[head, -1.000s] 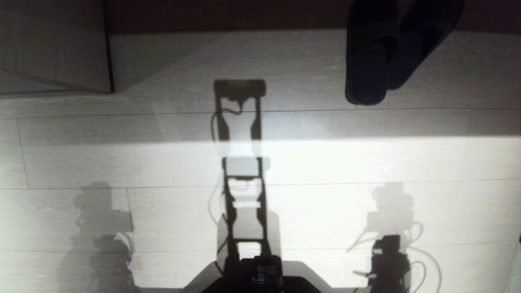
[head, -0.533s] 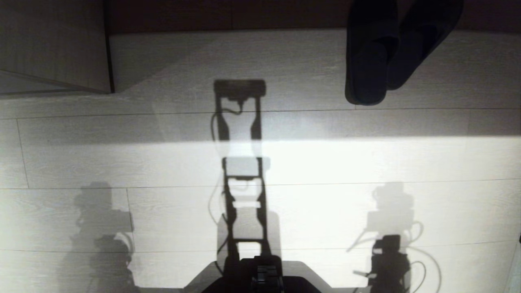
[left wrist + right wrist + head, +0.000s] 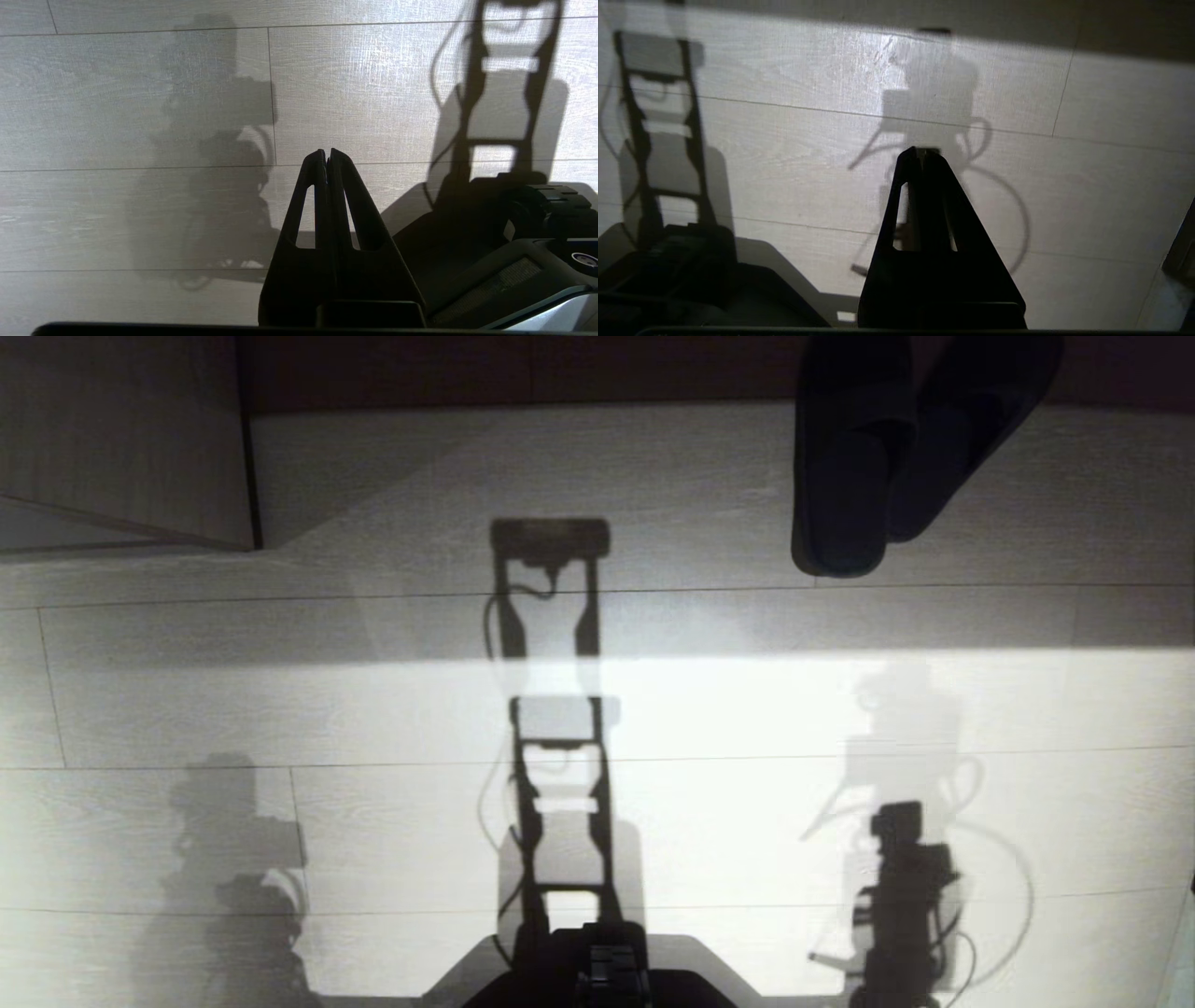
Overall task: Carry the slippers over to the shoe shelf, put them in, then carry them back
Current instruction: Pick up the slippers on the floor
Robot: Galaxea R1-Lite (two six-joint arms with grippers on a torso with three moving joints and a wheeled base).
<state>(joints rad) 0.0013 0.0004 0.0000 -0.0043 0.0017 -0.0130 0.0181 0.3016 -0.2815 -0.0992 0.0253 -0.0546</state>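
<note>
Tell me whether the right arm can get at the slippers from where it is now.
Probably yes. The slippers lie side by side on bare floor, ahead on the robot's right, with nothing between. The right gripper hangs shut over the floor short of them, so it must open and reach forward.

Slippers [image 3: 873, 457] lie on pale floor [image 3: 709, 709] (wood-grain planks).

Pale plank floor [image 3: 709, 709] fills the view. A wood-grain panel [image 3: 121, 439] stands on the floor's far left corner.
</note>
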